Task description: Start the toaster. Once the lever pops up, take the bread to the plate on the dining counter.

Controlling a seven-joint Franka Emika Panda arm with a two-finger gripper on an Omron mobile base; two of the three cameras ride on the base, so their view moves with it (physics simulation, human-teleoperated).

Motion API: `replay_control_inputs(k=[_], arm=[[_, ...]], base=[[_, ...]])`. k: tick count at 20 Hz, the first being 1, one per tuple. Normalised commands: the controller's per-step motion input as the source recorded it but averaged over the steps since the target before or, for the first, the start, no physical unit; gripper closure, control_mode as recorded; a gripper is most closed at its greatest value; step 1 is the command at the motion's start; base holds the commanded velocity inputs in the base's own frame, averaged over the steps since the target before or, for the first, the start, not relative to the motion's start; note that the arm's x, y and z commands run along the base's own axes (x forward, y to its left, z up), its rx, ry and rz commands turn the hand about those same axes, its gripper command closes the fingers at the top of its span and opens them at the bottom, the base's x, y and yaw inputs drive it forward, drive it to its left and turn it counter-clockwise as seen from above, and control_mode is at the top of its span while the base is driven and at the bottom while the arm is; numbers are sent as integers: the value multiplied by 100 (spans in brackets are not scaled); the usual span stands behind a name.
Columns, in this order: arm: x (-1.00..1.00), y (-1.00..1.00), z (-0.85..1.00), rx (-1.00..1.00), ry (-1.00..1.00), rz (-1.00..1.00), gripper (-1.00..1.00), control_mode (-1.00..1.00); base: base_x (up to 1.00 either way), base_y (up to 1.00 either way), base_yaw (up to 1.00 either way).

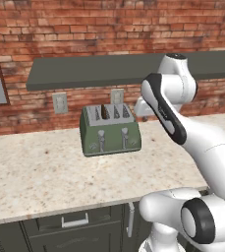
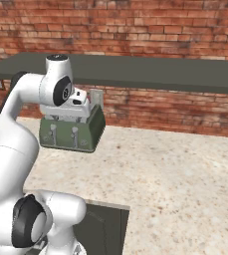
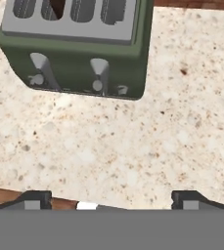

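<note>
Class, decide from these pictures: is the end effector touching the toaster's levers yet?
Apart. In the hand view the end effector has its fingertips at the bottom edge, with bare speckled counter between them and the toaster.

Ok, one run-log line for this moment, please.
stage: approach | toaster: on counter, levers untouched | bread: in second slot | pincer: open, above counter, short of toaster

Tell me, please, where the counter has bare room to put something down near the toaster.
Bare stone lies in front of the toaster up to the counter edge, and widely on both its sides. It is tight only behind, between toaster and brick wall, under the dark shelf.
</note>
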Motion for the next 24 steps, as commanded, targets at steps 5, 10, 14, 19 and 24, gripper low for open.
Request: replay_control_inputs(k=[5,10,14,19,24], arm=[[-28,40,-20,-4,-1,0,-100,-100],[-11,70,-27,-6,0,0,-100,-100],[0,49,-9,0,0,0,-100,-100],[0,29,-1,0,0,0,-100,-100],[1,22,-1,0,0,0,-100,-100]], base=[[0,0,0],[0,0,0],[0,0,0],[0,0,0],[0,0,0]])
